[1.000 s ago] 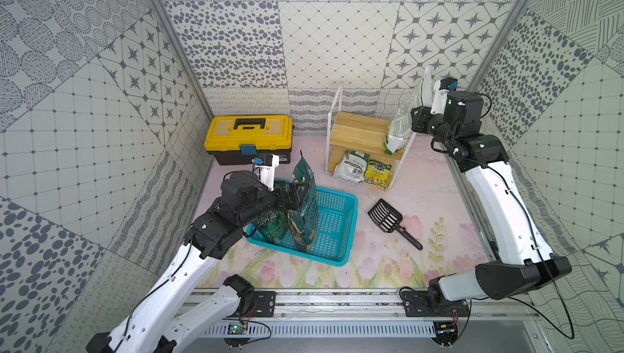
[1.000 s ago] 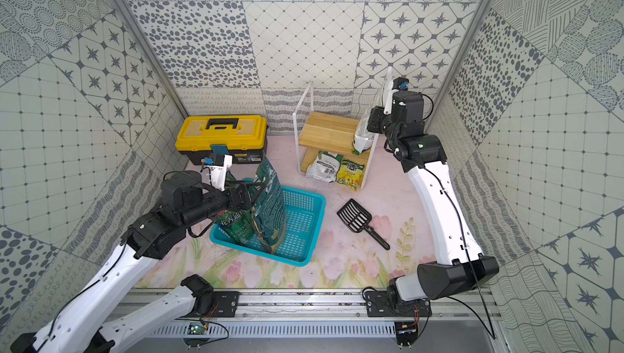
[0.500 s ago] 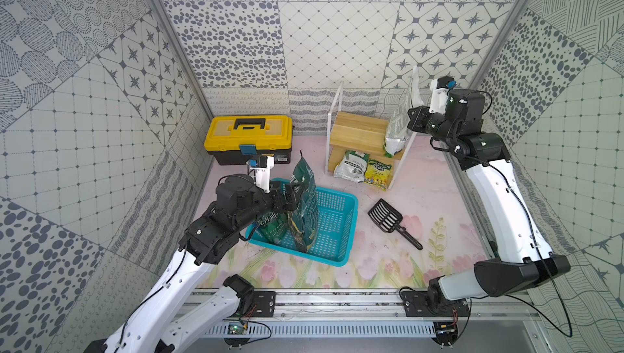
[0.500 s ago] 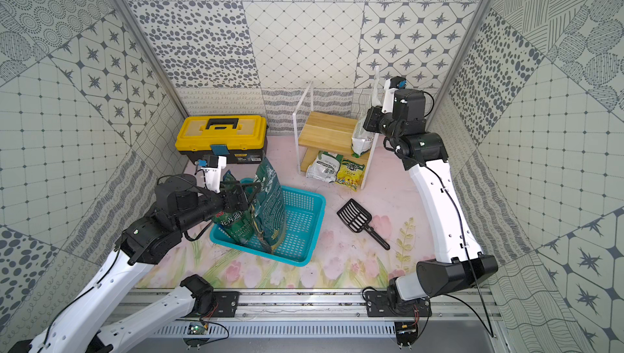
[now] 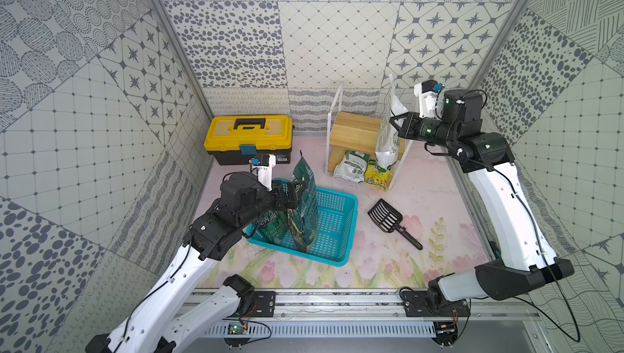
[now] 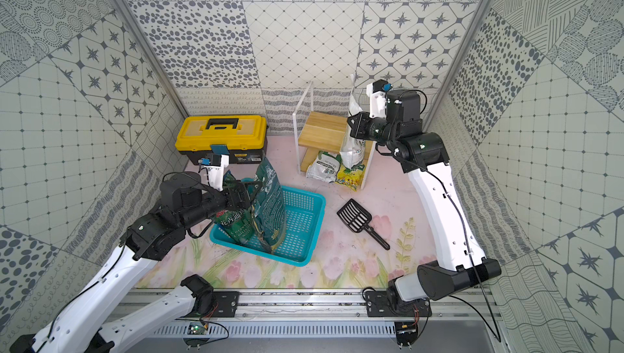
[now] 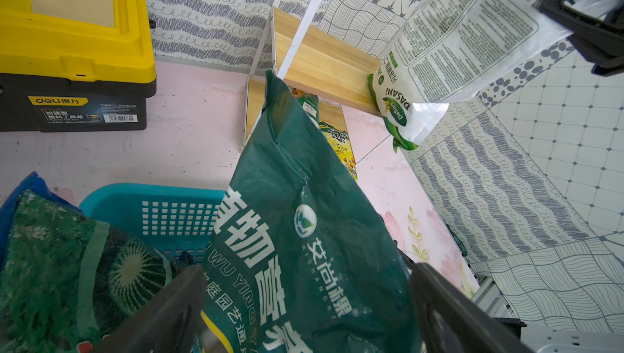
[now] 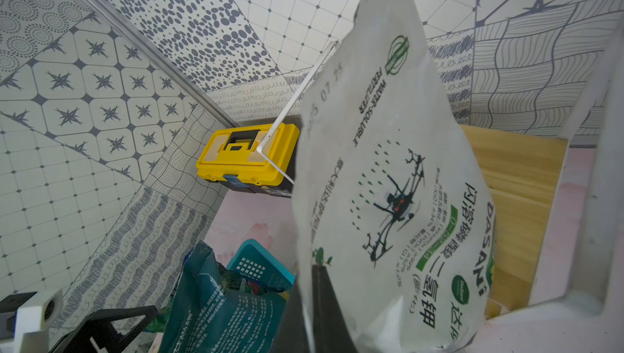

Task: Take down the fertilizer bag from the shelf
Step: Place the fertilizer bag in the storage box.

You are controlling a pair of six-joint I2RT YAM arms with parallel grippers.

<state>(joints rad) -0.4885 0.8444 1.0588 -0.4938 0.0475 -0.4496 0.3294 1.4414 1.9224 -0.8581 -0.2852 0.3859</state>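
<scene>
The fertilizer bag (image 5: 386, 145), white and printed, hung upright at the 3 o'clock edge of the shelf (image 5: 354, 128) in both top views. My right gripper (image 5: 395, 122) was pinched shut on its upper part. I could not tell whether its lower end touched the boards. The shelf stood at 12 o'clock on the table (image 5: 432, 179) and a yellow toolbox (image 5: 248, 132) at 10 o'clock. A white-and-green bag (image 5: 351, 165) and a yellow bag (image 5: 376, 175) lay on the lower board. My left gripper (image 5: 293, 196) was spread wide at the 10 o'clock corner of a blue basket (image 5: 351, 226). A black scoop (image 5: 388, 219) lay near the basket's 3 o'clock.

From the left wrist, I saw both fingers (image 7: 162, 310) apart, with a dark green bag (image 7: 304, 233) standing in the basket between them.

From the right wrist, the fertilizer bag (image 8: 388, 199) filled the view, clamped between the dark jaws, with the shelf's upper board (image 8: 523, 192) just behind it.
</scene>
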